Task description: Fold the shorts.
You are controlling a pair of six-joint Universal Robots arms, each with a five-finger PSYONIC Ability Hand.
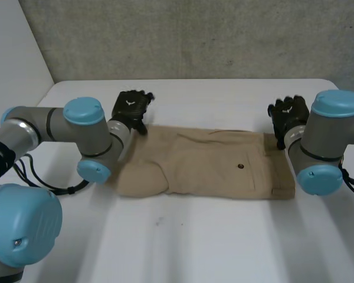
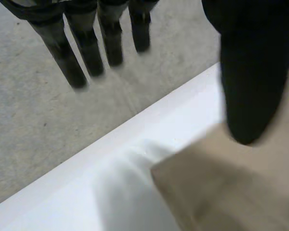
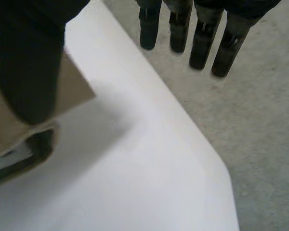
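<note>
Bench, broad, white and smooth, takes up the lower part of the head view. Across mid-frame lie the tan woven-cotton shorts, flat and lengthwise. The waistband is at centre right and the leg end at centre left, rounded where it sits near my left arm.

I judge the shorts light, soft and limp. They should sag from any single hold and drag a little on the bench, so I would take the two far corners together and carry them over evenly.

My left hand is at the upper-left corner of the cloth and my right hand is at the upper-right corner. Each wrist view shows the fingers straight and spread beyond the bench edge, gripping nothing. Each thumb hangs over its corner of the fabric, and I cannot tell if it touches.

A small dark button sits right of centre.
</note>
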